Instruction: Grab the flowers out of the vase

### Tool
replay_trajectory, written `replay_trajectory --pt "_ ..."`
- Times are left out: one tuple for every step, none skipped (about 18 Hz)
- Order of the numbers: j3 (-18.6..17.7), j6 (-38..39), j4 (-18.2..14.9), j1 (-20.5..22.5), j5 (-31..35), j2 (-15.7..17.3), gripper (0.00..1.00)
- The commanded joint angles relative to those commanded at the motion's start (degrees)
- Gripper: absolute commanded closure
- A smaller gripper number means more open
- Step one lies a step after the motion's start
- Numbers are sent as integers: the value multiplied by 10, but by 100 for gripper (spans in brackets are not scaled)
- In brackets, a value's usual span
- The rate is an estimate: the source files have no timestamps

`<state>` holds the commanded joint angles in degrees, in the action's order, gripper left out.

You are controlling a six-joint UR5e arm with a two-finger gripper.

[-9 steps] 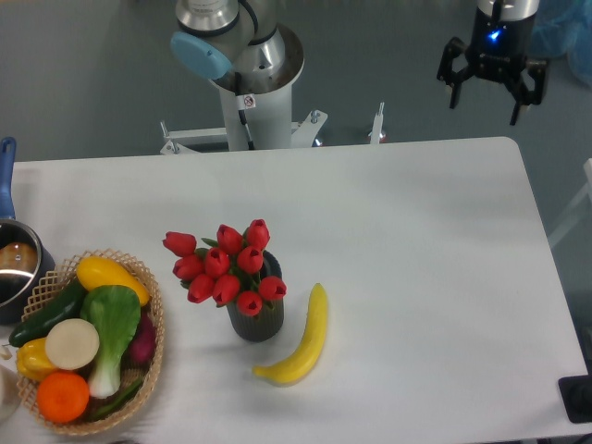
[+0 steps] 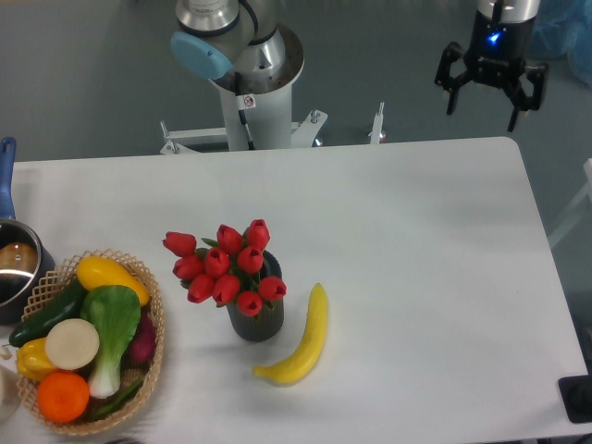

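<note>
The bunch of red tulip flowers (image 2: 227,265) stands in the short dark ribbed vase (image 2: 256,319) near the middle of the white desk (image 2: 416,240), a yellow banana (image 2: 302,340) just right. The black end effector (image 2: 487,92) hangs beyond the far right edge, fingers spread, empty.

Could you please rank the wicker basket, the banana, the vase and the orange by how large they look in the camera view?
1. Wicker basket.
2. Banana.
3. Vase, partly covered by the flowers.
4. Orange, looking only slightly smaller than the vase's visible part.
</note>
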<state>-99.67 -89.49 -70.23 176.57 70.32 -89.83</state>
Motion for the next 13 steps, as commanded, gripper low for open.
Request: replay_trajectory --pt "-1 20 12 0 -14 -1 0" --pt "-7 44 27 -2 -32 -1 0" --pt "-15 66 47 -2 -55 -3 0" --pt "-25 89 69 -3 -76 -3 0" --pt "-35 110 89 -3 -92 -3 0" --pt "-45 130 109 -3 -107 -3 0" --pt "-56 148 126 -2 -127 -3 0" --pt "-68 160 142 0 -157 -4 0" --pt "-78 168 155 1 -194 -4 0" --pt "-88 173 161 4 -226 -4 0" --pt "-94 174 163 6 -253 -4 0" --pt "-99 174 163 6 -273 -6 0" --pt "-101 174 163 5 -288 -10 0"
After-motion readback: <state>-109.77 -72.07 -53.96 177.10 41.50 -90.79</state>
